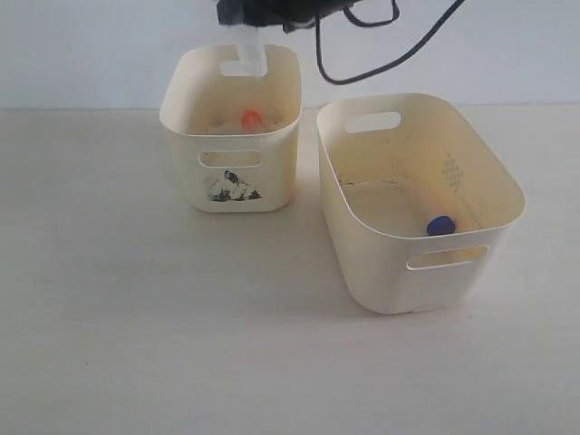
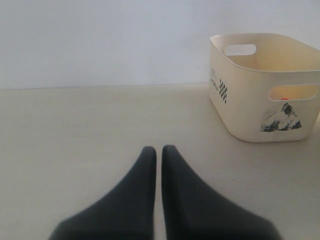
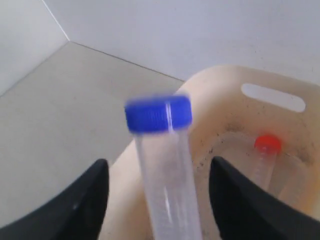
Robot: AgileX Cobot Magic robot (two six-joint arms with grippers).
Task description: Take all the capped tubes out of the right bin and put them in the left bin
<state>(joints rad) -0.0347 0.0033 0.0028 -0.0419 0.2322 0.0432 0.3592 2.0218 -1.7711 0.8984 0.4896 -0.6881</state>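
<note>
The left bin [image 1: 231, 172] with the sticker holds an orange-capped tube [image 1: 250, 118]. Just above its far rim my right gripper [image 1: 243, 16] is open. A clear blue-capped tube [image 3: 165, 165] hangs blurred between the spread fingers [image 3: 85, 200] without touching them, cap up. The orange-capped tube [image 3: 266, 150] lies inside that bin. The right bin [image 1: 426, 272] holds one blue-capped tube [image 1: 439, 226] near its front wall. My left gripper [image 2: 159, 150] is shut on nothing, low over the table, with the left bin [image 2: 260, 100] ahead of it.
A black cable [image 1: 362, 54] loops down from the right arm above the gap between the two bins. The bins stand side by side on a pale table [image 1: 136, 317], with a plain wall behind them.
</note>
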